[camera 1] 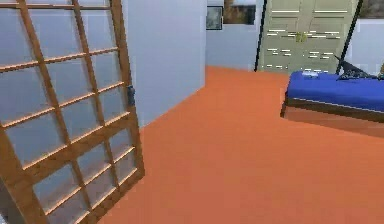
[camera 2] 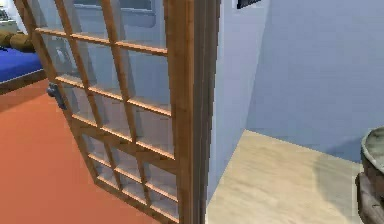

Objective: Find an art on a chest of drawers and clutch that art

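Claw: you cannot tell its state.
Orange floor [camera 1: 230, 150]: drive ahead across it.
Glazed door [camera 1: 70, 110]: near the forward view's left; steer clear of it.
Bed [camera 1: 335, 92]: scan past it.
Art: you cannot tell where; seek a chest of drawers.

Stands on pale wood floor [camera 1: 230, 150], facing a pale double door [camera 1: 305, 35] across the room. Parked close by two glazed wooden doors [camera 1: 70, 110], one ahead at the forward view's left and another out on the arm side.
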### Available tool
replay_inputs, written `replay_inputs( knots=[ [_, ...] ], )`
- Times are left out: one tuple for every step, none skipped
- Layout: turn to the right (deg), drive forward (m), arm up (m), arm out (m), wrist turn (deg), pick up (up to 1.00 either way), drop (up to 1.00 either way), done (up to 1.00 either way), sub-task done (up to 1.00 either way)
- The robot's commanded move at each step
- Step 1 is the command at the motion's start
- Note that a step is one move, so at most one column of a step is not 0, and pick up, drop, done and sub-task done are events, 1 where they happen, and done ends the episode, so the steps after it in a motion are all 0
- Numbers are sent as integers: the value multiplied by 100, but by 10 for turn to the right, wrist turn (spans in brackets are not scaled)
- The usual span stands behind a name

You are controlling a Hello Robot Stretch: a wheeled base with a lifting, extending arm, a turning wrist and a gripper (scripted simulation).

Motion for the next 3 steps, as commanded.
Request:
replay_inputs(
  knots=[
    [150, 0, 0, 0, 0, 0, 0, 0, 0],
    [0, 100, 0, 0, 0, 0, 0, 0, 0],
    [0, 100, 0, 0, 0, 0, 0, 0, 0]
  ],
)
